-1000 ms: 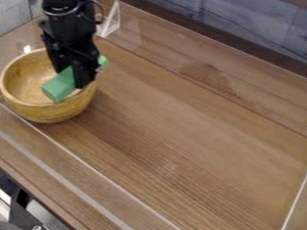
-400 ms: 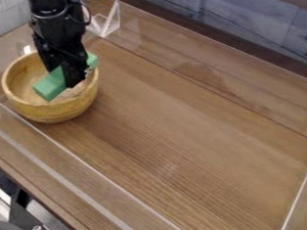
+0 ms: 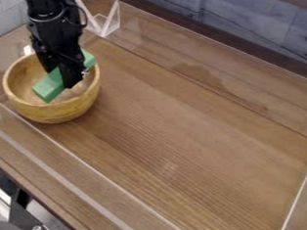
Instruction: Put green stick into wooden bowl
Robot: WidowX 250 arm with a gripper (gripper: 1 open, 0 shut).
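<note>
Green stick point(image 3: 53, 81) now deeper in wooden bowl point(image 3: 73, 104)

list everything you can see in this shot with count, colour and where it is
wooden bowl: one, light tan, far left of the table.
green stick: one, bright green, tilted over the bowl's hollow, held in the tool.
table: one, brown wood grain, fills most of the view.
clear barrier: transparent panels standing around the table's edges.
grey wall: one, grey-blue, behind the table at the top.
tool: one, black, pointing down over the bowl, shut on the green stick.
arm: one, black, top left above the bowl.
</note>
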